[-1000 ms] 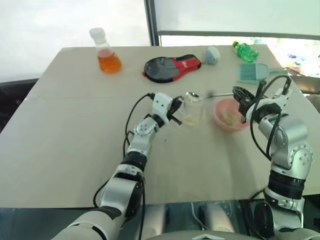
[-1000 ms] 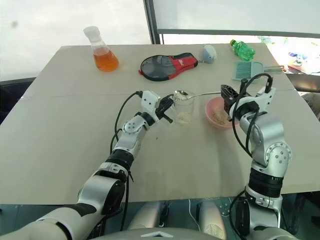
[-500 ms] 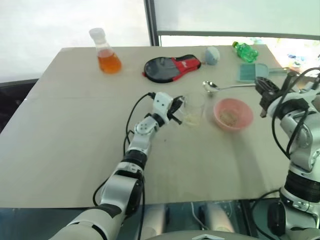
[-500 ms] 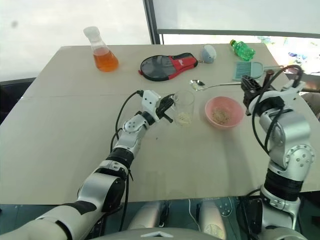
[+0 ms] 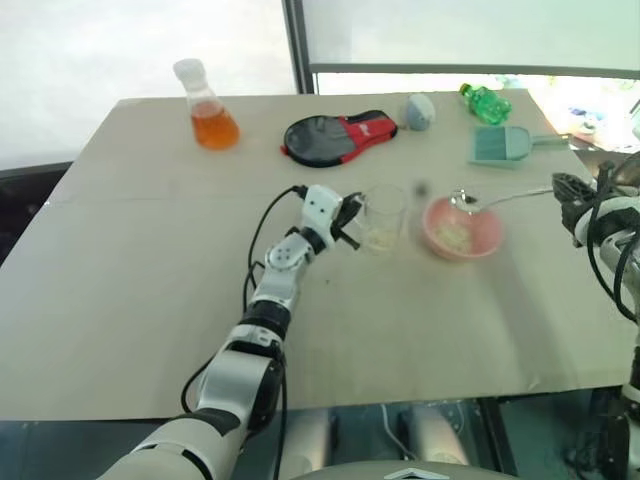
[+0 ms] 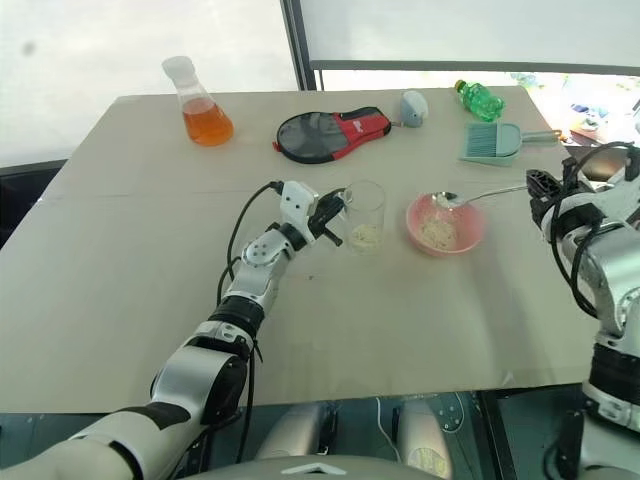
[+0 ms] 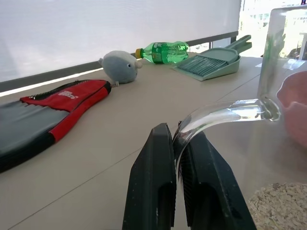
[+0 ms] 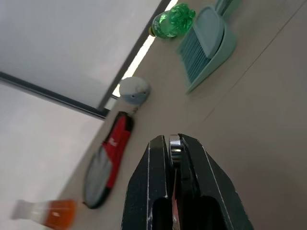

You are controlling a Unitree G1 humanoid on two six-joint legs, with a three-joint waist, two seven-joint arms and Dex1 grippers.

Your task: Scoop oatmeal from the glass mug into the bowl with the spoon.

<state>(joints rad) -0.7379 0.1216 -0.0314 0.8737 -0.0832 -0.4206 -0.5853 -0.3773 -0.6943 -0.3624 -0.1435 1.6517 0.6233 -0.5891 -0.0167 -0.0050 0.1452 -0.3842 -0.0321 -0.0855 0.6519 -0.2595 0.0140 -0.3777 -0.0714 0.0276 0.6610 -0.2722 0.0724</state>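
Two pincers, both clamped: my left pincer (image 7: 178,191) pinches the glass mug (image 6: 366,216) by its handle on the table (image 6: 120,270), my right pincer (image 6: 534,187) holds the spoon (image 6: 478,196) over the bowl (image 6: 445,224) beside it

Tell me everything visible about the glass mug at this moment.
The glass mug is a small, clear, colourless cup with a thin curved handle. It stands upright on the table, just to the left of the pink bowl, with a gap between them. A low layer of pale oatmeal lies at its bottom; the rest is empty. The left gripper is shut on the handle, its black fingers pinching the glass from both sides.
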